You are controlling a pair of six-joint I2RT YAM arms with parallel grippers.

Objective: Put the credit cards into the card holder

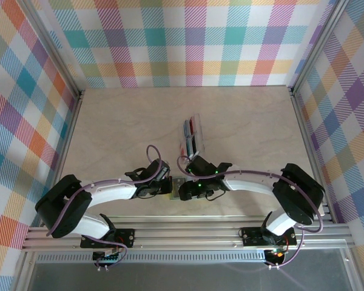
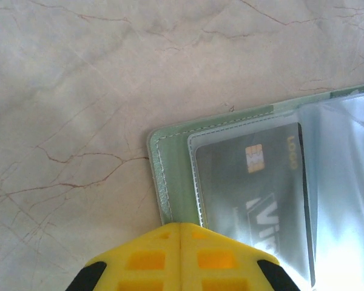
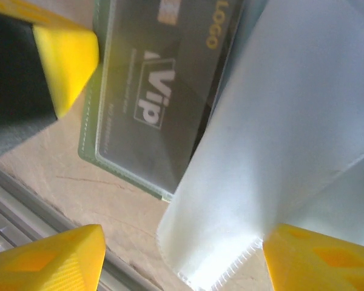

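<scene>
The closed left gripper (image 2: 181, 254) pins the open grey-green soft card holder (image 2: 170, 176) to the surface (image 2: 79, 91), apparently steadying it. The open right gripper (image 3: 179, 245) straddles its clear plastic sleeve (image 3: 279, 121). One dark credit card (image 2: 249, 194) sits pocketed.

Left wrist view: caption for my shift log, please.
Left gripper, shut, at the open card holder's edge; dark VIP card sits in its clear sleeve.

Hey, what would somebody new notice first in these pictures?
The left arm and right arm meet over the open card holder at the near edge of the table, ringed by loud plaid walls. Close up, a dark VIP card sits in its clear sleeve, the left gripper shut at the holder's edge. Farther back, a clear tray holds more cards.
</scene>
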